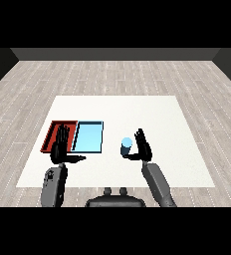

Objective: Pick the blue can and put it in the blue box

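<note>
Meanwhile, blue can [126,145] stands right of light blue tray [88,136], outside it.

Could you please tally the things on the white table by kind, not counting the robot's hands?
Trays: 2, a red tray and a light blue tray, side by side.
Cans: 1, the blue can, standing upright right of the trays.
Total: 3

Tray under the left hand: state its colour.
Red tray, seen in the head view, beneath the left hand.
</note>
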Action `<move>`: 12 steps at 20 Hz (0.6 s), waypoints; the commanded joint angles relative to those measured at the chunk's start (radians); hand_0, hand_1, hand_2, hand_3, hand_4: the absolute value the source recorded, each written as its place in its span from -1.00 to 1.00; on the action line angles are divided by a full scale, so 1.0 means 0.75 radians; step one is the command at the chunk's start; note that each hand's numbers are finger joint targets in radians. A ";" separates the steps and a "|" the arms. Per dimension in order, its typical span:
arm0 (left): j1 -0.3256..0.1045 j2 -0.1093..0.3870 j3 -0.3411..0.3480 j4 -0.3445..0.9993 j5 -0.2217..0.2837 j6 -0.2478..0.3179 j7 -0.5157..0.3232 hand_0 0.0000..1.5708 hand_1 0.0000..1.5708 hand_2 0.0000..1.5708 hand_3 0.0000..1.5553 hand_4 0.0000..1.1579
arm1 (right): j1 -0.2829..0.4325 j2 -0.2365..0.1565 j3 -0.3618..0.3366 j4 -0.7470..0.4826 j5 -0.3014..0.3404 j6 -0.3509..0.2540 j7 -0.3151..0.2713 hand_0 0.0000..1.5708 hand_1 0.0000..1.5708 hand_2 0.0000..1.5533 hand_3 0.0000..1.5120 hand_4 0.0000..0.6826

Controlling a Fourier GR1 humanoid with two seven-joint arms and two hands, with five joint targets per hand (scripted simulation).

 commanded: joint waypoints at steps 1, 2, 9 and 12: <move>0.000 -0.002 0.004 -0.120 0.026 0.033 0.104 -1.00 -1.00 -1.00 -1.00 -1.00 | -0.095 0.000 0.013 0.154 -0.060 -0.018 -0.038 -1.00 -1.00 -1.00 -1.00 -1.00; 0.033 0.012 0.017 -0.045 0.043 -0.024 0.031 -1.00 -1.00 -1.00 -1.00 -1.00 | -0.051 0.000 0.153 0.125 -0.095 -0.129 -0.123 -1.00 -1.00 -1.00 -1.00 -1.00; 0.042 -0.018 -0.025 -0.087 0.001 0.010 0.040 -1.00 -1.00 -1.00 -1.00 -1.00 | -0.205 0.000 0.044 0.338 -0.106 0.011 -0.138 -1.00 -1.00 -1.00 -1.00 -1.00; 0.020 0.015 0.030 -0.030 0.054 -0.035 -0.004 -1.00 -1.00 -1.00 -1.00 -1.00 | -0.112 0.000 0.115 0.201 -0.132 -0.053 -0.067 -1.00 -1.00 -1.00 -1.00 -1.00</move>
